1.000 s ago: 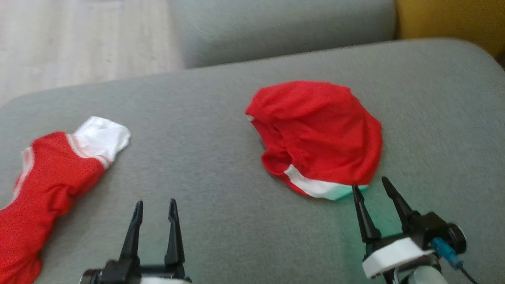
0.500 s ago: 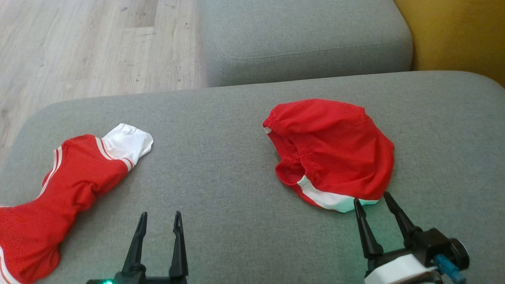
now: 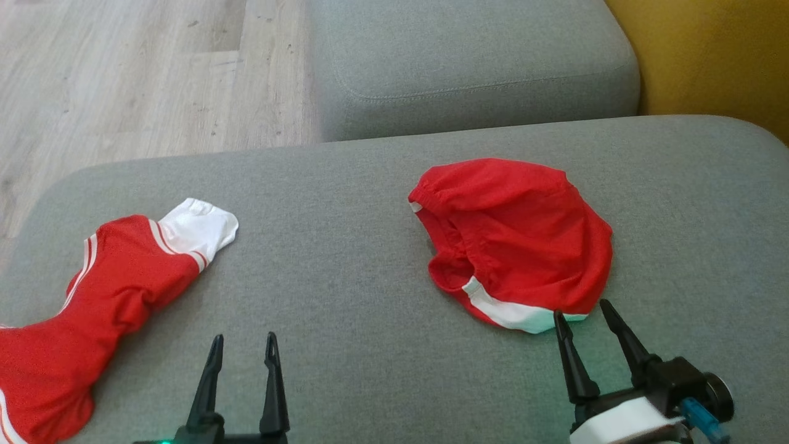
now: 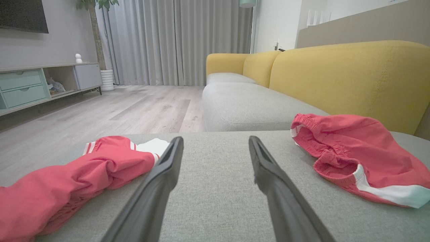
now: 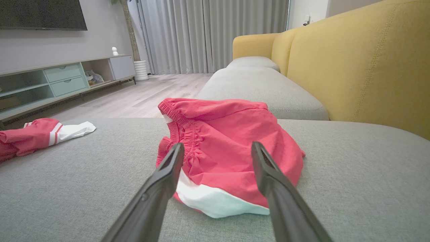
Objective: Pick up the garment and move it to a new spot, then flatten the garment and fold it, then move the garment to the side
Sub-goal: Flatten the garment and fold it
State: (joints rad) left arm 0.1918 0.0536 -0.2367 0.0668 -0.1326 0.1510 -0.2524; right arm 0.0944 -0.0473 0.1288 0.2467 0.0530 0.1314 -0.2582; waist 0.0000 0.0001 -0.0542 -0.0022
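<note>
right now the red shorts (image 3: pixel 518 240) are lying crumpled on the grey sofa cushion (image 3: pixel 345 265), on my right half of it, and they are sitting straight ahead of my right jaws. those jaws are standing spread, pinching nothing, with the fingertips (image 3: pixel 558 317) hovering at the white hem panel (image 3: pixel 511 316), which is the nearest edge of the heap. i am not able to tell whether a tip is brushing it.

in the right wrist view the shorts (image 5: pixel 228 148) are showing between and beyond my two fingers, with the white hem panel (image 5: pixel 215 201) nearest and the elastic waistband (image 5: pixel 176 126) curling away on the far left side. the heap is running its longer way slantwise, from the waistband at the far left down to the hem at the near right. so i am judging that a short push forward and down is going to put the hem between the jaws.

my left jaws are standing spread too, holding nothing, well apart from the shorts (image 4: pixel 362 158), which are lying off to the right in the left wrist view. nearer to that arm a red and white jersey (image 3: pixel 111 283) is lying along the cushion's left edge. the right arm is looking like the one to take the shorts.
</note>
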